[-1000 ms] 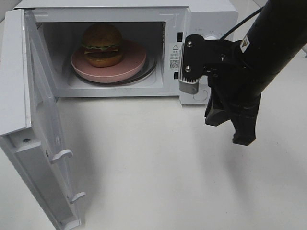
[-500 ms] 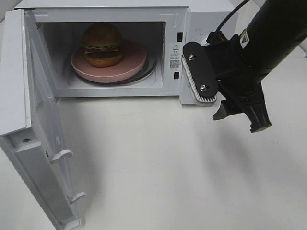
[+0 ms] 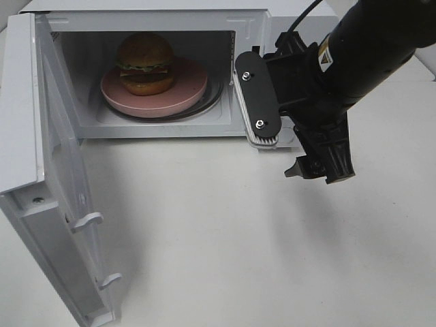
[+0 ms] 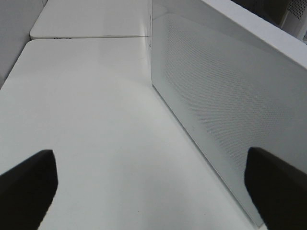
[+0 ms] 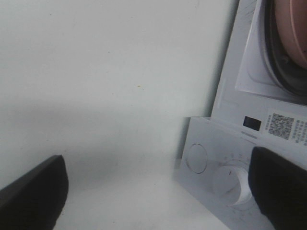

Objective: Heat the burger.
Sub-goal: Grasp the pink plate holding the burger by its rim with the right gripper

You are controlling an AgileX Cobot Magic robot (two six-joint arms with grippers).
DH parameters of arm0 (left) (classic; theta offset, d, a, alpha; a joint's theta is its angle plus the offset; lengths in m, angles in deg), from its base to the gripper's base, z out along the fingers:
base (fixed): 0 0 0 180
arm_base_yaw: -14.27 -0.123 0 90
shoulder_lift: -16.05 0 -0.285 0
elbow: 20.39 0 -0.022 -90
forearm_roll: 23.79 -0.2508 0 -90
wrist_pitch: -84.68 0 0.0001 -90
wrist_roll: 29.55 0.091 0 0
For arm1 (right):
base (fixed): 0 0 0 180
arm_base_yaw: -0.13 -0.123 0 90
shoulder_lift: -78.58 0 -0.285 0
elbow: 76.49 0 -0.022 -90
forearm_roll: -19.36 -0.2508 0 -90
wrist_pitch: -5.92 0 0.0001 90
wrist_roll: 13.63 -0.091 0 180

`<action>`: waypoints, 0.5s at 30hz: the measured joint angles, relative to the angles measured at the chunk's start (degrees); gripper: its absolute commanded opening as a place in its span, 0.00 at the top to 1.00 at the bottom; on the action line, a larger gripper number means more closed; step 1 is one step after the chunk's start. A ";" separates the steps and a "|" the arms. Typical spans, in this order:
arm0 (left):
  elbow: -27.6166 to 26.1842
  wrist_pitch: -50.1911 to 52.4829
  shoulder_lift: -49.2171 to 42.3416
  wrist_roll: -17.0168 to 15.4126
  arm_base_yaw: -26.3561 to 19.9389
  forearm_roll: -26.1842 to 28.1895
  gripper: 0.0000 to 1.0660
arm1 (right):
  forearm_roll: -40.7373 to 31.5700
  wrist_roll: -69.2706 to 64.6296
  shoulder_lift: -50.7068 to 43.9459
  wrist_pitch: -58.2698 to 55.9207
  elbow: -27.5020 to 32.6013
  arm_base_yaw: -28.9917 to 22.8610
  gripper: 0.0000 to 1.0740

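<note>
Located small round burger [image 3: 144, 63] with glossy golden-brown bun, green lettuce edge and dark filling inside open white microwave oven [image 3: 157, 17], toward the rear left of the cavity. Found it seated on round pink plate [image 3: 187, 95], off-centre toward the plate's left. Plate resting on dark-rimmed turntable ring [image 3: 216, 95].

Noted white microwave door [image 3: 20, 102] swung out to the left over white counter [image 3: 225, 238].

Recorded right gripper [image 3: 294, 157] outside the cavity, in front of the oven's control panel just right of the opening, above the counter. Jaws spread wide, nothing between them, apart from burger and plate. Seen from its wrist: round control dial [image 5: 232, 184] and QR-code label [image 5: 280, 125] close by.

Recorded left gripper [image 4: 153, 191] likewise spread wide and empty, above the counter, near a white dotted-mesh panel [image 4: 216, 96] of the oven.
</note>
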 measured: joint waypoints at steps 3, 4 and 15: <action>0.00 0.00 0.00 0.00 0.00 0.00 0.08 | 3.78 -2.75 0.86 1.72 0.00 -1.43 0.09; 0.00 0.00 0.00 0.00 0.00 0.00 0.08 | 4.30 -3.44 1.43 1.72 -0.17 -1.72 0.10; 0.00 0.00 0.00 0.00 0.00 0.00 0.08 | 5.56 -5.27 10.37 4.18 -8.59 -4.35 0.12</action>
